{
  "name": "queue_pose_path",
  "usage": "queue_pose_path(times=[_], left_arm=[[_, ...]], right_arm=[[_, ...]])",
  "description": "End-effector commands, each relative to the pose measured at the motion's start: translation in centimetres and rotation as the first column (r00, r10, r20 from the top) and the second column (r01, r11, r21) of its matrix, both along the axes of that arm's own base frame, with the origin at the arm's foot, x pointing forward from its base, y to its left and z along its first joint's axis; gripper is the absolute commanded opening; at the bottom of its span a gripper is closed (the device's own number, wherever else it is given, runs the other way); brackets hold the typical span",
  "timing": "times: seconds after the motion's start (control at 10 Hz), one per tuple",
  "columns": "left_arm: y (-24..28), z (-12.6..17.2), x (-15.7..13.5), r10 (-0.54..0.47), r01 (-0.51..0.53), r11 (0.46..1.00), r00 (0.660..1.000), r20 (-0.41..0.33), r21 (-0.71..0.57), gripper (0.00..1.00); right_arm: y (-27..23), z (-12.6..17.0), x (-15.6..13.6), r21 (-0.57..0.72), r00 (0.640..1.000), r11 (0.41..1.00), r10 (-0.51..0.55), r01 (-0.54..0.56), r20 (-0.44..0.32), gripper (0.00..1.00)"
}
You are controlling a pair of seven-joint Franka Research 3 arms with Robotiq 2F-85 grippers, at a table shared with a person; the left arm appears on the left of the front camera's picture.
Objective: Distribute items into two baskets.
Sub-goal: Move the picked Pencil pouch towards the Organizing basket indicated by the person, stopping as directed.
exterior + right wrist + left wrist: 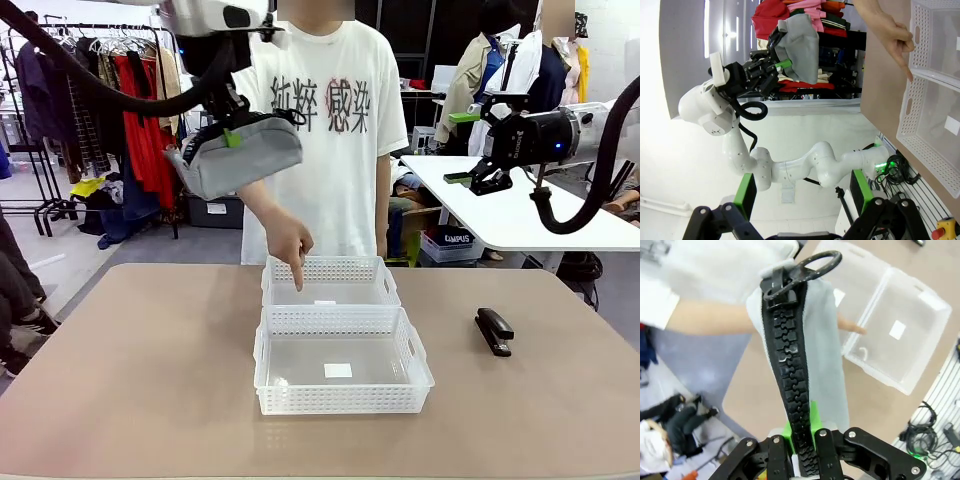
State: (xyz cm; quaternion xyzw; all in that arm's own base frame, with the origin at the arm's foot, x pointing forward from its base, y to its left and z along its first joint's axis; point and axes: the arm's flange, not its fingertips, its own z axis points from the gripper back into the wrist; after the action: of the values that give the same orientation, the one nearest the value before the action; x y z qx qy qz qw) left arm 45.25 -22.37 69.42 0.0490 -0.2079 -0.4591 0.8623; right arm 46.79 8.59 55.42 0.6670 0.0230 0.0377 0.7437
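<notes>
- Front view: your left gripper [232, 136] hangs high above the table's far left, clamped on a grey fabric pencil pouch [243, 160] with a black zipper. The pouch is in mid-air, well clear of the brown tabletop [140, 350].
- Your right gripper [460, 148] hovers high at the right with its green pads spread apart and nothing between them.
- At mid-table, a larger translucent-white lattice-sided plastic basket [340, 399] sits nearest you. A smaller translucent-white lattice-sided plastic basket [330, 267] touches its far side.
- The person's hand [291, 243] points one finger down into the smaller basket.
- A small black stapler [494, 331] lies on the table to the right of the baskets, apart from them.
- Left wrist view: the left gripper [801, 434] pinches the pouch [827, 365] at its zipper line, and the zipper's ring pull [817, 262] is at the far end. Below it are both baskets, and a white sticker [897, 329] marks the larger one's base.
- Right wrist view: the right gripper [802, 194] stands wide open. Beyond it you see the left arm holding the pouch [801, 47] aloft. The person's hand [892, 36] points at the smaller basket [920, 25], which touches the larger one [912, 112].
</notes>
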Motion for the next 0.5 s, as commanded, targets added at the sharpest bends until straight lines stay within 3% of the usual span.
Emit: queue_pose_path(times=[0.0,0.2,0.4], left_arm=[[-0.3,-1.0,-0.6,-0.129,0.129,0.992,0.991,0.017,0.001,0.0],[-1.6,-2.3,-0.9,-0.272,0.272,0.962,0.962,-0.005,0.022,0.0],[-3.5,-3.4,-1.5,-0.327,0.327,0.945,0.945,-0.011,0.028,0.0]], right_arm=[[-0.1,0.2,-0.1,0.0,1.0,1.0,-0.002,0.002,-0.003,1.0],[-0.1,0.2,-0.1,0.0,1.0,1.0,-0.002,0.002,-0.003,1.0],[-0.1,0.2,-0.1,0.0,1.0,1.0,-0.002,0.002,-0.003,1.0]])
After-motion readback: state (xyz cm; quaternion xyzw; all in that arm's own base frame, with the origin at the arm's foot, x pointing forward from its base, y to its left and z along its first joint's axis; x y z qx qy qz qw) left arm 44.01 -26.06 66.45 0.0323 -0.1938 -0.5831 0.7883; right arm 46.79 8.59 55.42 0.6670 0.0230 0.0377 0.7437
